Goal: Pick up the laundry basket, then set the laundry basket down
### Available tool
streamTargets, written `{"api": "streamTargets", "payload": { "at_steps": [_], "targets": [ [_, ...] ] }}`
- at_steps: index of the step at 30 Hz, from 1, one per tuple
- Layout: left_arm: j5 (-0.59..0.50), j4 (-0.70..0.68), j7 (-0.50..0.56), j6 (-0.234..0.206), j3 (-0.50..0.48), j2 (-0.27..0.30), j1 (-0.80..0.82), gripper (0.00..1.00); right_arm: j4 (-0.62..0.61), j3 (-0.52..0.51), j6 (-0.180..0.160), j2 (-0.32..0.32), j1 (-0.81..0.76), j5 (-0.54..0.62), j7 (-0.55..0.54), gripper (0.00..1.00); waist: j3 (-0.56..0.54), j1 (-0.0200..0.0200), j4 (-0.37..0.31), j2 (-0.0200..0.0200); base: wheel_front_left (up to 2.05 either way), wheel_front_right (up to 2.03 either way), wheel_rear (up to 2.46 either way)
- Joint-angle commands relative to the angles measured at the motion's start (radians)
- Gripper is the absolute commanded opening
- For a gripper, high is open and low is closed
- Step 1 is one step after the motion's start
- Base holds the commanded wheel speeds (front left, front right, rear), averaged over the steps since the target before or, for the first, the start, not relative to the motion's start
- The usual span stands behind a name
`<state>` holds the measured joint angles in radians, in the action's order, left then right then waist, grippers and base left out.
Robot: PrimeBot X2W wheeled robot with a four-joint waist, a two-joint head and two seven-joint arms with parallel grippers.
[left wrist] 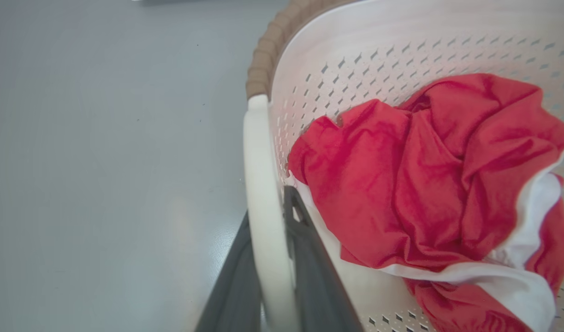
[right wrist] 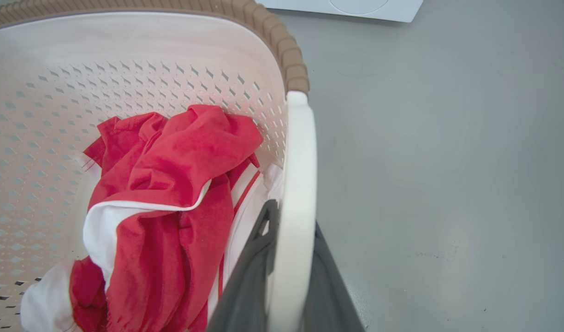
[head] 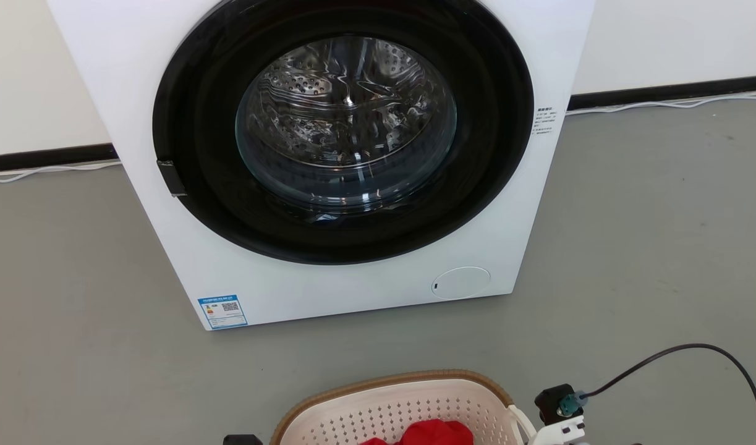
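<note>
Grip secured: left gripper [left wrist: 269, 207] and right gripper [right wrist: 293, 216] each pinch a white handle [left wrist: 263, 152] of the laundry basket [head: 408, 405]. Off the floor [head: 631, 247] yet? Can't tell; setting down remains.

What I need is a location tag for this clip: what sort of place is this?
Probably a laundry corner, perhaps a test room: a white front-loading washing machine stands on bare grey floor, and the laundry basket before it holds red and white clothes.

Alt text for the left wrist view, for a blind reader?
The left gripper grips the laundry basket by its white side handle, one dark finger on each side. Crumpled red and white clothing lies inside the basket; grey floor lies to the left.
</note>
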<state>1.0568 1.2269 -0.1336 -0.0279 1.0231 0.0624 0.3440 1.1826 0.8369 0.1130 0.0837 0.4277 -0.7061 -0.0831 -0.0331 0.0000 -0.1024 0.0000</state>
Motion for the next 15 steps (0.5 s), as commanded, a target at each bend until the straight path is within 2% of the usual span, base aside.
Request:
{"api": "streamTargets", "payload": {
  "at_steps": [1, 15],
  "targets": [
    [-0.003, -0.019, -0.021, 0.004, -0.006, -0.012, 0.065, 0.00, -0.033, 0.022, 0.018, -0.033, 0.016, -0.004, 0.017, 0.00, 0.001, 0.0000, 0.001, 0.0000, 0.00, 0.00, 0.00],
    [0.009, -0.007, -0.037, -0.004, 0.015, -0.012, 0.091, 0.00, -0.034, 0.029, 0.018, -0.033, 0.030, -0.017, 0.051, 0.00, 0.041, 0.0000, 0.006, 0.0000, 0.00, 0.00, 0.00]
  ]
}}
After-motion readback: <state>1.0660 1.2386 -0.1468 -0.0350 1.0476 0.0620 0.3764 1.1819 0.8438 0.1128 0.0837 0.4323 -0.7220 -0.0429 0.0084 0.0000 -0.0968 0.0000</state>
